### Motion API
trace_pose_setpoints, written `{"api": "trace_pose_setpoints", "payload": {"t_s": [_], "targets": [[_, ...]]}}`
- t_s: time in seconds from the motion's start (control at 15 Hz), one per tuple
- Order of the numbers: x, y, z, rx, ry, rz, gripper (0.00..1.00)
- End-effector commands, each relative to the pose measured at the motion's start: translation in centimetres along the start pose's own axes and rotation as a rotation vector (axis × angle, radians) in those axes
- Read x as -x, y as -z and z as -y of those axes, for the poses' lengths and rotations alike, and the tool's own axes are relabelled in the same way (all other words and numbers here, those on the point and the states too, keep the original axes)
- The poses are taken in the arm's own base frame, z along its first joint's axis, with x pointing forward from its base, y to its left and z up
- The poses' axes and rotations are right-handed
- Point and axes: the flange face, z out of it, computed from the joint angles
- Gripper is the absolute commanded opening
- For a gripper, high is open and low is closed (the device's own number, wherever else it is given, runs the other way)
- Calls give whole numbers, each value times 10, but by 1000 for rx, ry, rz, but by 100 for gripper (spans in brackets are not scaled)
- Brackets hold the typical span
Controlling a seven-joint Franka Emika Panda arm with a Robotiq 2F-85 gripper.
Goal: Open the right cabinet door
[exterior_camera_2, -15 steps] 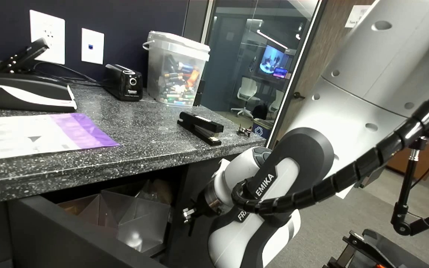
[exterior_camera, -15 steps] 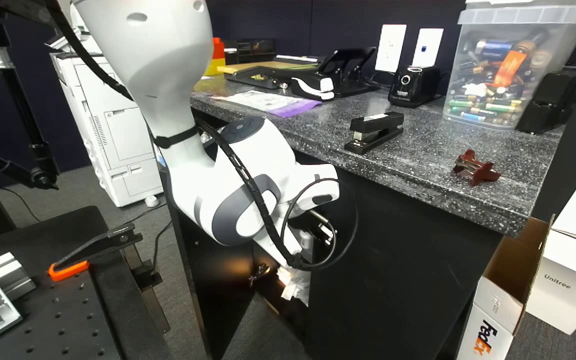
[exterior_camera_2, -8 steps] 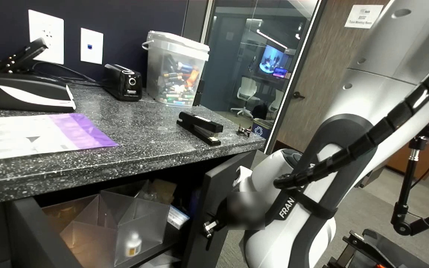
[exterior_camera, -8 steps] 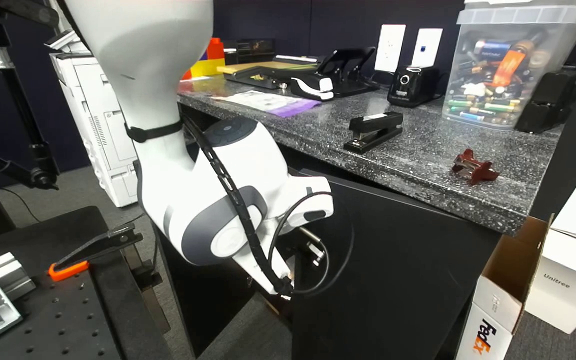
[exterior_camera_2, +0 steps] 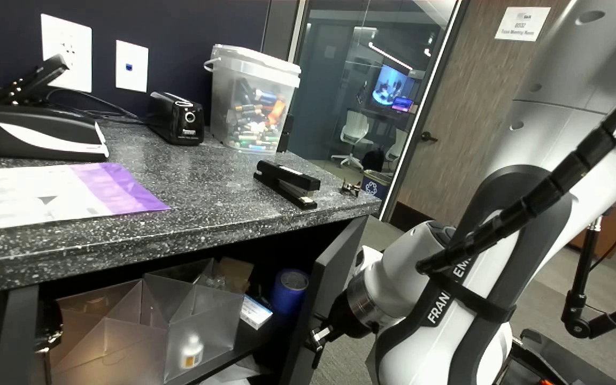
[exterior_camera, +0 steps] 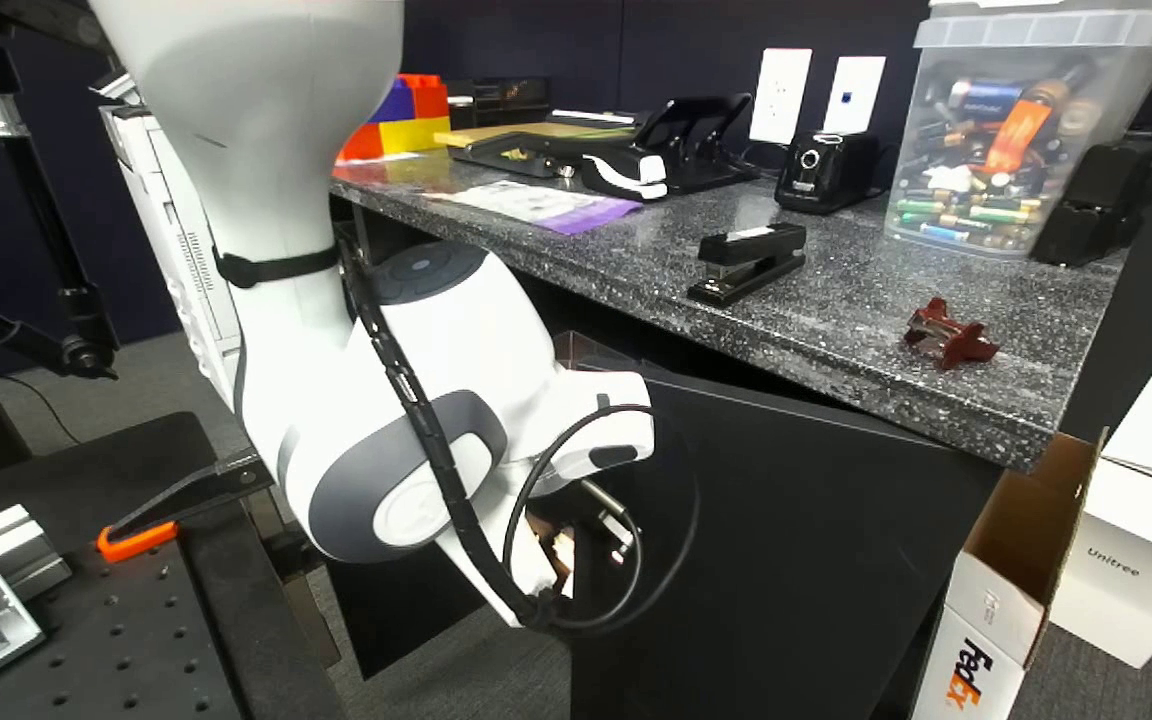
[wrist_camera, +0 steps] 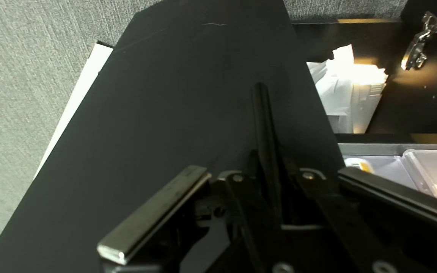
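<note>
The right cabinet door is a large matte-black panel in both exterior views (exterior_camera: 786, 540) (exterior_camera_2: 340, 262). It stands ajar, its free edge swung out from under the counter. A slim black bar handle (wrist_camera: 263, 113) on its face shows in the wrist view; its lower end shows in an exterior view (exterior_camera_2: 316, 359). My gripper (wrist_camera: 269, 167) has its fingers on both sides of this handle and looks shut on it; the pads themselves are silver metal. The gripper is also at the door's free edge in both exterior views (exterior_camera: 621, 545) (exterior_camera_2: 317, 338).
The narrower left door (exterior_camera_2: 19, 331) also stands open. Inside the cabinet are clear bins (exterior_camera_2: 126, 331), a blue roll (exterior_camera_2: 290, 289) and a small box (exterior_camera_2: 255, 312). The speckled counter (exterior_camera: 836, 330) overhangs the door. A FedEx carton (exterior_camera: 981, 620) stands beside the cabinet.
The right door has swung outward from nearly closed, moving with my gripper, and more of the interior shows. The arm has moved away from the cabinet. The left door has swung wider too.
</note>
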Motion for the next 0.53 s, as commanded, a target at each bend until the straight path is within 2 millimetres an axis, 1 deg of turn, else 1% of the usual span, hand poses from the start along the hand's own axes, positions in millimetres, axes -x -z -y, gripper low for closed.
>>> {"api": "trace_pose_setpoints", "payload": {"t_s": [0.0, 0.07, 0.13, 0.2, 0.33, 0.4, 0.47], "targets": [[48, 34, 18, -8, 19, 149, 3], [48, 35, 18, -9, 14, 151, 3], [45, 34, 19, -19, 10, 151, 13], [43, 32, 20, -24, 6, 151, 38], [40, 32, 21, -31, 6, 154, 39], [41, 34, 21, -35, 9, 195, 45], [48, 40, 25, -48, 16, 267, 56]]}}
